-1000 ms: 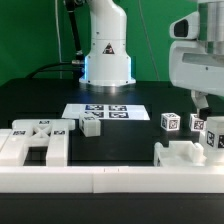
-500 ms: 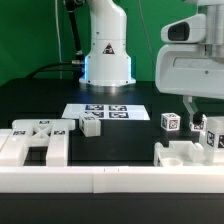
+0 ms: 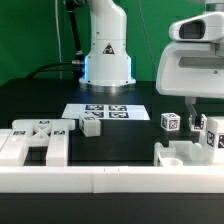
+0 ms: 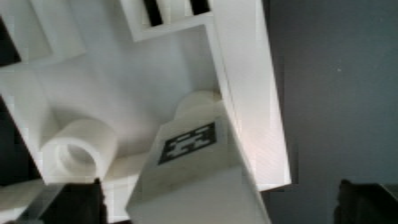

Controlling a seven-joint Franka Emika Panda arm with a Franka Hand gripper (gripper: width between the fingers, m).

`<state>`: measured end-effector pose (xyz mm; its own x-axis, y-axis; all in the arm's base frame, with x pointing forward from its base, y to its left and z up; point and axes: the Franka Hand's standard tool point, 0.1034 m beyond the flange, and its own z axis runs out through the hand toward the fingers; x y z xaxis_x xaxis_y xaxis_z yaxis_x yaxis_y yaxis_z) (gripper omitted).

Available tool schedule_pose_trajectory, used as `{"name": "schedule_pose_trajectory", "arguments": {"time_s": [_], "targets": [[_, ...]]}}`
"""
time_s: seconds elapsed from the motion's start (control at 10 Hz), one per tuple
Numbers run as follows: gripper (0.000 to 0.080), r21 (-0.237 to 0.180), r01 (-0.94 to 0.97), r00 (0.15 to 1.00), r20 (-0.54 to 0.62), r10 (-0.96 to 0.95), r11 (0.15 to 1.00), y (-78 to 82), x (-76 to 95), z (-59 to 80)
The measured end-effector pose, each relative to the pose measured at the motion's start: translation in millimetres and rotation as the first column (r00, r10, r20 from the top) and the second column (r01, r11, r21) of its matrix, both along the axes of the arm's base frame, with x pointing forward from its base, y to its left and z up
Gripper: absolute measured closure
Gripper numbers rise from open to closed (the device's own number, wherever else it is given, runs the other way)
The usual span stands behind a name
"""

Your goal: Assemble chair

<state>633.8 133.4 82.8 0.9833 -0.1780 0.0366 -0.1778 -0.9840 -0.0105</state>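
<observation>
- Hanging over the exterior view's right side of the dark counter (image 3: pixel 40 100), the hand (image 3: pixel 194 112) has its fingers spread wide and holds nothing.
- In the wrist view the two dark fingertips (image 4: pixel 68 200) sit far apart, with a white tagged chair piece (image 4: pixel 187 150) between them; whether either touches it I cannot tell.
- A round peg (image 4: pixel 71 150) shows beside that piece's tag.
- Other chair parts lie loose on the counter: a broad flat piece (image 3: pixel 35 142) at the exterior view's left, a small block (image 3: pixel 91 125) near it, a tagged cube (image 3: pixel 170 122) and a blocky piece (image 3: pixel 185 155) under the hand.
- The marker board (image 3: pixel 105 112) lies flat before the robot base (image 3: pixel 107 55).
- A long white wall (image 3: pixel 100 182) runs along the front.
</observation>
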Motion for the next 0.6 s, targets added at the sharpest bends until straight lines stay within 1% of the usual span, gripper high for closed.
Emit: {"name": "schedule_pose_trajectory", "arguments": {"time_s": [0.2,0.4,0.5,0.6], "targets": [[0.0151,-0.018,-0.18,0.984,0.0,0.18,0.984,-1.1,0.2,-0.1],[0.0151,-0.019,-0.208,0.978,-0.001,0.208,0.978,-3.0,0.6,-0.2],[0.0178,-0.019,-0.206,0.979,-0.001,0.206,0.978,-3.9,0.7,-0.4],[0.0178,-0.019,-0.203,0.979,0.0,0.203,0.979,-3.8,0.7,-0.4]]}}
